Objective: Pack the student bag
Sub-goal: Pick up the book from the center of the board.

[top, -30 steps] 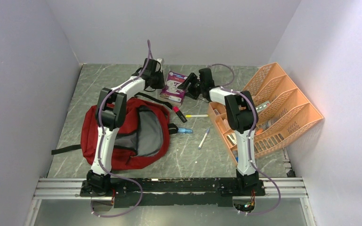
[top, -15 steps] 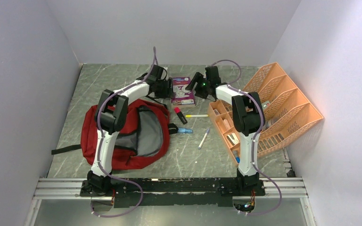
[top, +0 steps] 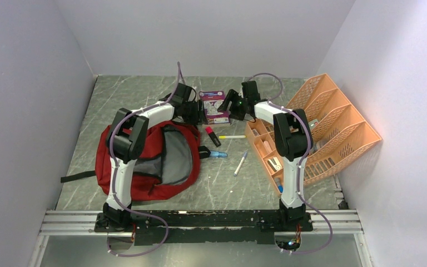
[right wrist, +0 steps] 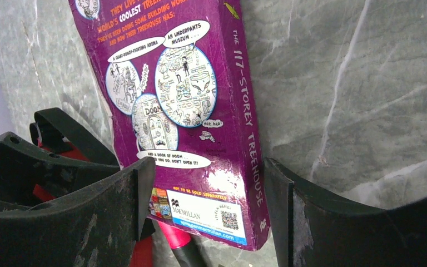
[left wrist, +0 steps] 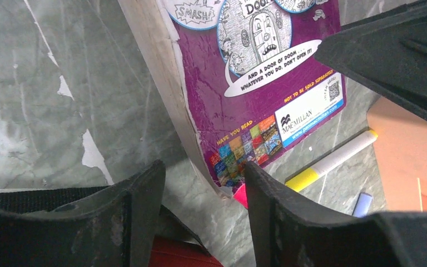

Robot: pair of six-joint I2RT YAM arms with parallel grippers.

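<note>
The student bag (top: 144,158), dark red with grey lining, lies unzipped at the left; a strip of it shows in the left wrist view (left wrist: 172,258). A purple paperback book (top: 214,107) lies at the back centre between my grippers. My left gripper (top: 198,112) is open at the book's left near corner (left wrist: 222,167), its page edge between the fingers (left wrist: 139,211). My right gripper (top: 229,107) is open, its fingers (right wrist: 289,211) on either side of the book's right edge. The book's end lies by a pink highlighter (right wrist: 175,233).
An orange plastic desk organiser (top: 333,125) with small items stands at the right. A pink-and-black highlighter (top: 213,136), a yellow-capped white marker (top: 232,137), a blue item (top: 218,154) and a pen (top: 240,164) lie on the table between bag and organiser.
The book has slid right and nearer and turned square. Both grippers have closed in on it, the left one moving nearer along its left edge.
</note>
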